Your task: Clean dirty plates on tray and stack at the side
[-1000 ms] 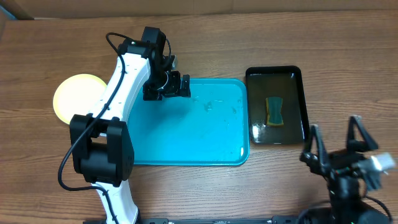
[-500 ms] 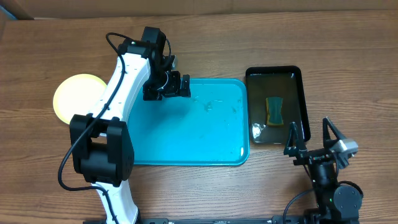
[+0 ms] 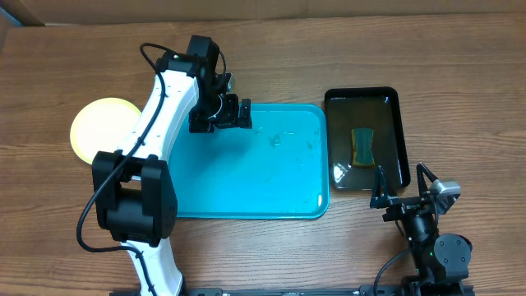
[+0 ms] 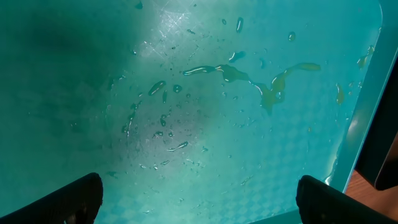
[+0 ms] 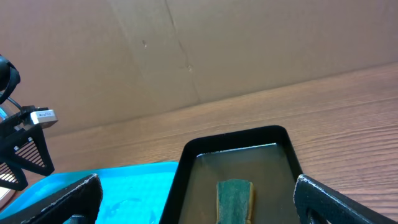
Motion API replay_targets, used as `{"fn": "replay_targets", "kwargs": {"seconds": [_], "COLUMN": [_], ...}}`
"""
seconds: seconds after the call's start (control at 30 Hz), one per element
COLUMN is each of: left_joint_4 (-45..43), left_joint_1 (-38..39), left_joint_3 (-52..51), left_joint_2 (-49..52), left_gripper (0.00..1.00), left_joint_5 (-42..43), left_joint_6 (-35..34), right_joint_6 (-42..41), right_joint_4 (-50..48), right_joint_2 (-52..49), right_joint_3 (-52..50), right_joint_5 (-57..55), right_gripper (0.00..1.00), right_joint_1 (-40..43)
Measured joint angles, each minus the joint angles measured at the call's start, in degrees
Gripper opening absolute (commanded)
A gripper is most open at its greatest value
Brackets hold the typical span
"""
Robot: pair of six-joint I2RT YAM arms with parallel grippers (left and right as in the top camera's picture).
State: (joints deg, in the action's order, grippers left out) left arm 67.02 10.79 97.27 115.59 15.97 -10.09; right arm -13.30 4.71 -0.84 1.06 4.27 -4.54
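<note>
- plates point(image 3: 99, 131): off the tray, on the table toward its left edge, partly hidden by the left arm. Only a pale yellow-green top plate shows, so I cannot tell how many lie under it. Judged to be the finished side stack.
- tray point(image 3: 271, 177): mid-table and bare of plates. Wet droplets and a thin yellowish streak point(image 4: 267, 87) are left on its floor, which looks like wash residue.
- left gripper point(image 3: 240, 113): over the tray's far-left corner, jaws spread wide, nothing between them. It points down at the wet floor, likely because there is nothing left to pick.
- right gripper point(image 3: 401, 185): near the table's front edge, just in front of the black tray's near-right corner. Jaws wide apart, empty, looks parked.
- black tray point(image 3: 398, 131): just beside the tray's right edge, holding shallow water.
- sponge point(image 3: 362, 146): green, lying flat in the middle of the black tray, with no gripper on it.
- Writing: a small white tag point(image 5: 40, 115) on the left arm is too small to read. No brands or labels elsewhere.
</note>
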Motion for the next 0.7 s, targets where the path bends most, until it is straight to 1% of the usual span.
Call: {"fn": "replay_targets", "kwargs": {"seconds": [0.7], "left_joint_4": [-0.24], "left_joint_1": [-0.74], "left_joint_3": [0.0], "left_joint_2": [-0.5], "left_gripper": [1.0], "left_joint_5": [-1.29], "left_joint_6": [0.0], "right_joint_6": [0.04], "right_joint_4": [0.0], "right_joint_2": [0.0], "right_joint_3": [0.0], "right_joint_5": [0.02], "right_gripper": [1.0], "right_joint_1": [0.0]}}
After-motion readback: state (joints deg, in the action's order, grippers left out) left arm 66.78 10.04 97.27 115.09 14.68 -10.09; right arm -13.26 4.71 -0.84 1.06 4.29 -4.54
